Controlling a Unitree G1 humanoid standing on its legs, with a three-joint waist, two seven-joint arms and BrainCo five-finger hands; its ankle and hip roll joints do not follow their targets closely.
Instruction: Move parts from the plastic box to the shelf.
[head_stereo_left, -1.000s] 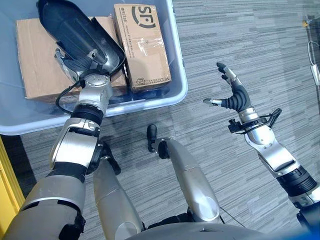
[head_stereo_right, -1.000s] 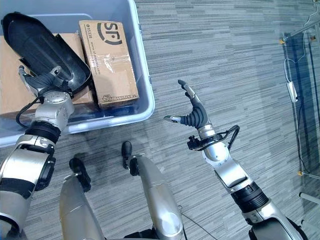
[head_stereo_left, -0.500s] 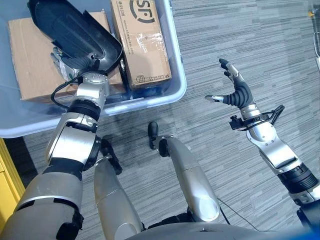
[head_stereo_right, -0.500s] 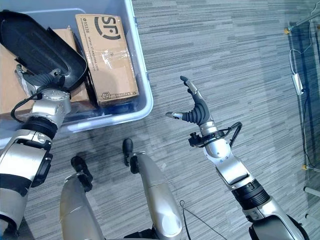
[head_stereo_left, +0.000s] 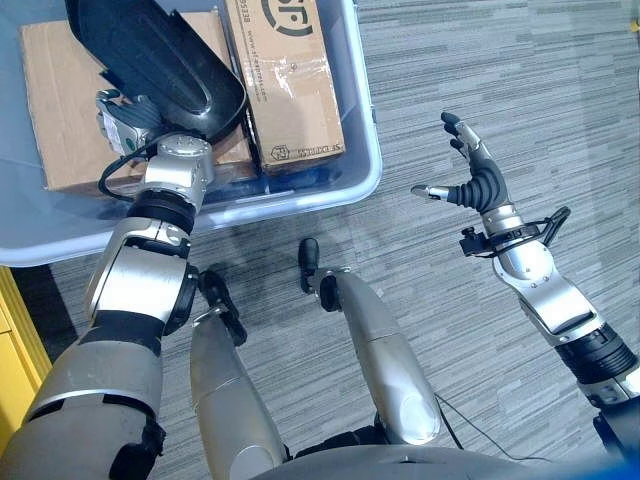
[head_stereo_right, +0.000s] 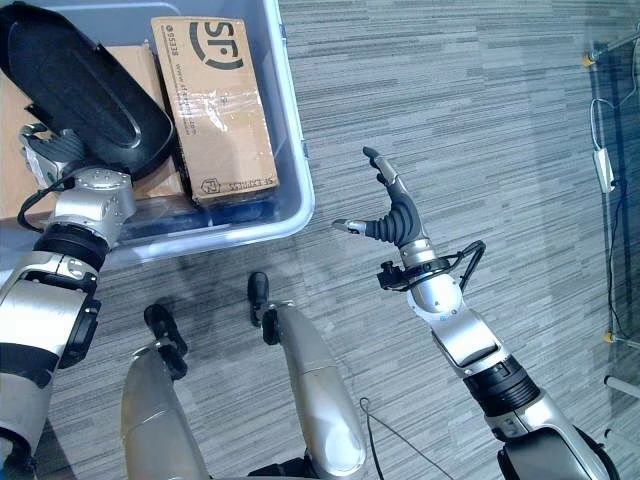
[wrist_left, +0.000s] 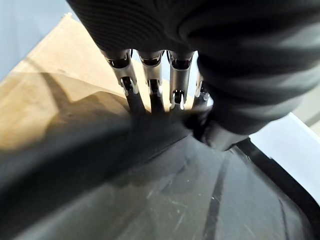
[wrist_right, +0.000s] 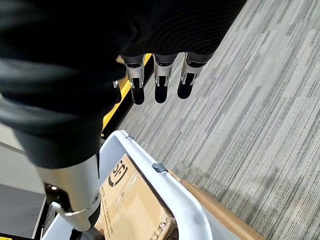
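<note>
Black plastic part (head_stereo_left: 150, 55), long and shell-shaped with a raised rim: sitting over the plastic box (head_stereo_left: 365, 150), tilted, its lower end at the left hand (head_stereo_left: 125, 120). The left hand is gripping it by its left side edge; in the left wrist view the fingers (wrist_left: 150, 97) are curling down against the dark moulded surface of the part, which is spreading across the foreground.

Plastic box, pale blue-grey and translucent, resting on grey striped carpet (head_stereo_left: 520, 90). It is holding two cardboard cartons. The narrow carton (head_stereo_left: 290, 80) is lying lengthwise against the box's right wall, taped along its top. The wide carton (head_stereo_left: 60, 110) is lying beside it to the left, partly covered by the black part.

Right hand (head_stereo_right: 395, 215): hovering over the carpet, well apart from the box, fingers spread and nearly straight with the thumb pointing sideways, holding nothing. In the right wrist view its fingers (wrist_right: 160, 82) are extending straight above the box rim.

Yellow edge (head_stereo_left: 12, 345) is showing at the lower left, beside the box.
</note>
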